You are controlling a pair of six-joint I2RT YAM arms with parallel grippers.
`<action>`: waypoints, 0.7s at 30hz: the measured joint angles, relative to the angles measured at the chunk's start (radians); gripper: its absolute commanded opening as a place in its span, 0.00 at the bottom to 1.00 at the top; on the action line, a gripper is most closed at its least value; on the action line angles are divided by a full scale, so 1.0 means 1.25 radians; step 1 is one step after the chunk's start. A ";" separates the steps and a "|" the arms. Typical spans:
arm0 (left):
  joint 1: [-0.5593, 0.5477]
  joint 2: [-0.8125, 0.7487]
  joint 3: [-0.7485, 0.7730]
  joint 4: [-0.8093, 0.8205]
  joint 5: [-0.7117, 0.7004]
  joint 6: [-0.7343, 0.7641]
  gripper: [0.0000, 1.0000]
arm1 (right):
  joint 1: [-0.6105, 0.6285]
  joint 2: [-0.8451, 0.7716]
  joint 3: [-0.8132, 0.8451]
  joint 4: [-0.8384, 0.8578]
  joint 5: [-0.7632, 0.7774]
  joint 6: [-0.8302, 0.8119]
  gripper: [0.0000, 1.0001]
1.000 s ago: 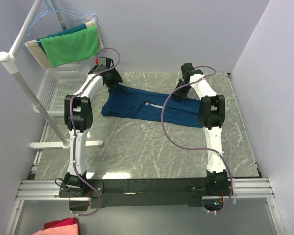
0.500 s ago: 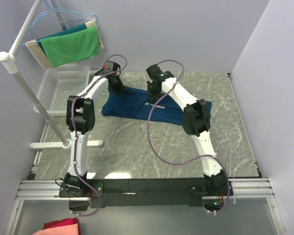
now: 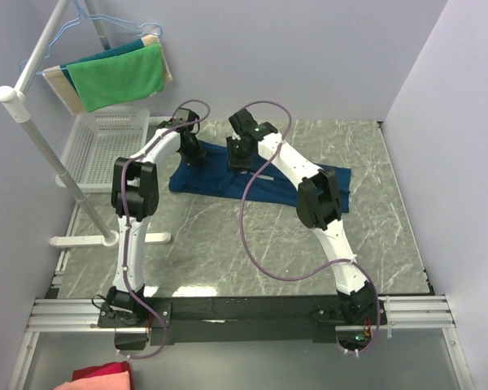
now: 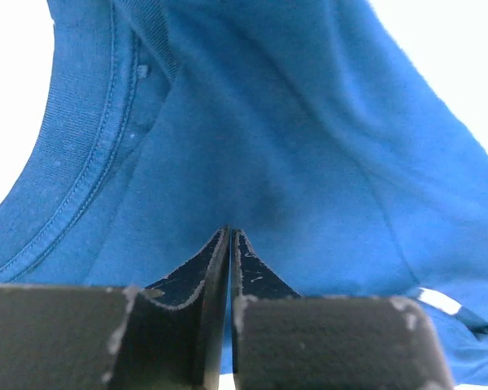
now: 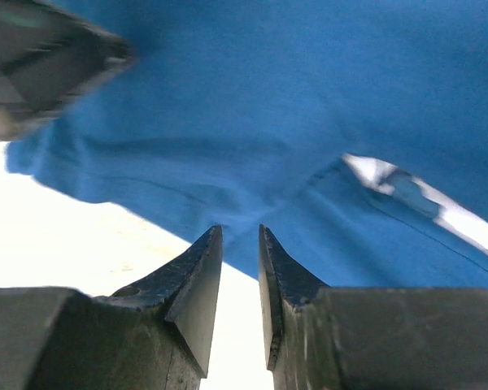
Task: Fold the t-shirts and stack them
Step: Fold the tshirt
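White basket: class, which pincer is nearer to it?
Left. The left pincer is at the end of the t-shirt closest to the white basket. The right pincer is farther right, beyond the left one, over the shirt's middle.

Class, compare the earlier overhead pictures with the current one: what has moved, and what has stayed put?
The right pincer swung leftward across the navy t-shirt, without pulling fabric along, ending beside the left pincer, which closed on the cloth near the collar. The green cloth and white basket stayed put.
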 measured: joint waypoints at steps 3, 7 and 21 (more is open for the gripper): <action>0.000 0.019 0.000 -0.009 0.003 -0.001 0.09 | 0.007 0.006 0.007 0.023 -0.038 0.000 0.34; 0.000 0.020 0.000 -0.008 0.007 0.000 0.11 | 0.019 0.026 0.021 0.052 -0.086 0.005 0.36; 0.002 0.022 0.004 -0.011 0.008 -0.001 0.14 | 0.037 0.085 -0.003 0.065 -0.112 0.022 0.32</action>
